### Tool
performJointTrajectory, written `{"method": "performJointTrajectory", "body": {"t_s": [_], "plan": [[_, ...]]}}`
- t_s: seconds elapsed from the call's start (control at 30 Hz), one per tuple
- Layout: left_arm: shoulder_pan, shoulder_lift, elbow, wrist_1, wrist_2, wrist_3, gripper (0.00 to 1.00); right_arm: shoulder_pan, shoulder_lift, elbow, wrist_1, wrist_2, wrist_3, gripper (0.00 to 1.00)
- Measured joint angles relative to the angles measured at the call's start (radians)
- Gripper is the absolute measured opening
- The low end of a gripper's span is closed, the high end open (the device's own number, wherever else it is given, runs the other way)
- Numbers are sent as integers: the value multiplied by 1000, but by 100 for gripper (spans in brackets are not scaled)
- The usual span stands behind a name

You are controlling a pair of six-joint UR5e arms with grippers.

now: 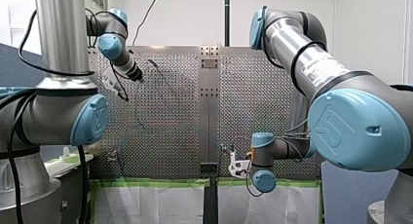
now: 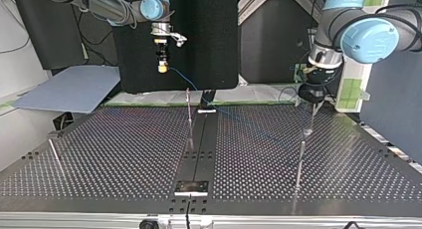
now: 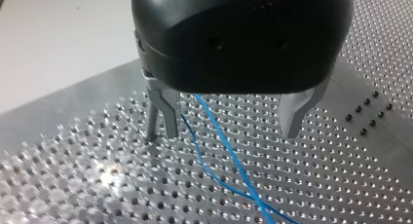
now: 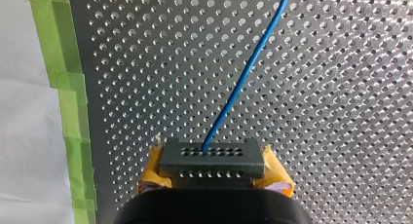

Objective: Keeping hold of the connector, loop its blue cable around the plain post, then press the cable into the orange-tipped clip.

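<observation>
Right wrist view: your right gripper [image 4: 213, 160] clenches the dark grey rectangular connector [image 4: 212, 157] between yellow pads [image 4: 153, 168].
Its thin blue cable [image 4: 243, 78] runs away over the perforated metal table [image 4: 341, 112]. Your left gripper [image 3: 231, 131] stands released, its metal fingers [image 3: 168, 109] straddling the cable, one just beside a thin metal post [image 3: 152, 121].
</observation>
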Motion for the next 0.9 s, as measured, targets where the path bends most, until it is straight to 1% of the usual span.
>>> {"method": "performJointTrajectory", "body": {"t_s": [0.2, 0.43, 0.7, 0.9], "plan": [[4, 54, 18, -53, -47, 56, 100, 0, 0, 0, -1, 0, 0, 0], [-2, 97, 79, -119, -112, 123, 100, -2, 0, -1, -1, 0, 0, 0], [-8, 103, 156, -196, -188, 199, 100, -1, 0, 0, 1, -1, -2, 0], [-21, 70, 215, -255, -246, 258, 100, 0, 0, -1, 2, -3, -3, 0]]}}
